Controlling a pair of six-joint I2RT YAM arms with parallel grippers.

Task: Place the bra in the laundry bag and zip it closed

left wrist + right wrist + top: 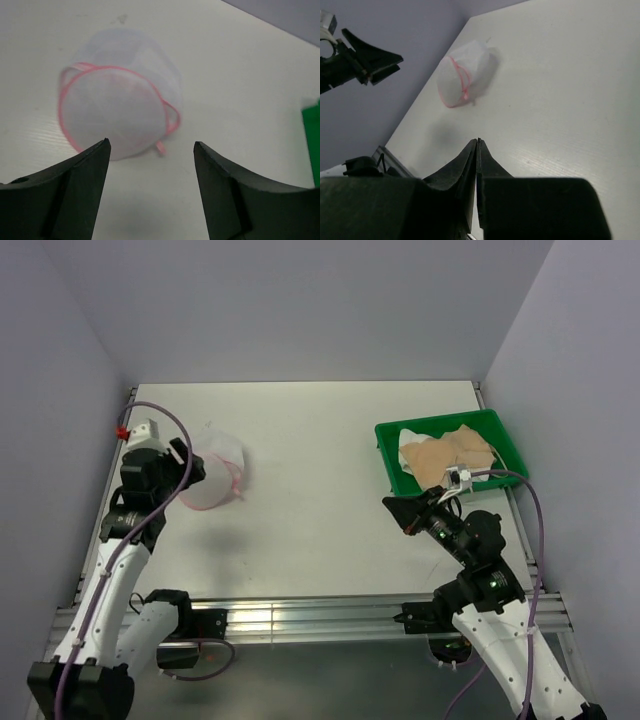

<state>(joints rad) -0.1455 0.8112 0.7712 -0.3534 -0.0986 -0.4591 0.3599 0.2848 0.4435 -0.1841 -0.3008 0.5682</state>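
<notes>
The laundry bag (213,476), a white mesh dome with a pink zipper band, lies on the left part of the table; it also shows in the left wrist view (117,112) and the right wrist view (462,75). My left gripper (190,468) hovers just on the near-left side of it, open, with nothing between its fingertips (151,143). The tan bra (455,452) lies crumpled in the green tray (437,424) at the right. My right gripper (393,505) is in front of the tray, pointing left, shut and empty (478,140).
White fabric (410,455) lies beside the bra in the tray. The tray's green edge (312,135) shows at the right of the left wrist view. Grey walls close in the table at the left, back and right. An aluminium rail (300,618) runs along the near edge.
</notes>
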